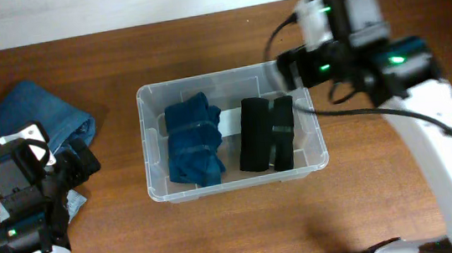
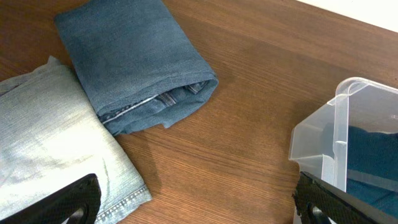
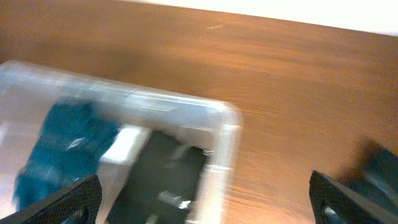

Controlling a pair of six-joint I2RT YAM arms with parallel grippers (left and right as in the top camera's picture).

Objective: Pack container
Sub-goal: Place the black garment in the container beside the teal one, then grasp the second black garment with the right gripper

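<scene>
The left gripper (image 2: 196, 202) is standing wide open. Its two fingers (image 2: 68, 202) are showing at the bottom corners of the left wrist view, with nothing between them but table (image 2: 261, 93) and cloth. It is hanging well above the table, apart from the container (image 2: 339, 134), whose near corner is lying ahead of the gripper and off toward its right-hand finger. A folded dark denim garment (image 2: 134, 68) is lying ahead of the gripper and to its left, flat on the wood. A pale denim garment (image 2: 56, 143) is lying against the dark one, touching it along one edge and reaching under the left-hand finger. That finger is not touching the cloth.

The right gripper (image 3: 208, 202) is likewise gaping wide and holding nothing. Its wrist view is blurred. It is hovering by the container's far right corner, with the rounded rim corner lying just ahead of it and the interior opening ahead and to its left. Inside the container, a folded black garment (image 3: 161, 180) is lying nearest this gripper. A folded blue garment (image 3: 62, 143) is lying beyond it, further to the left. The white label (image 3: 124, 143) on the base is showing between the two. Both garments are resting on the container floor, side by side. A dark shape (image 3: 379, 168) is showing near the right-hand finger, too blurred to identify.
</scene>
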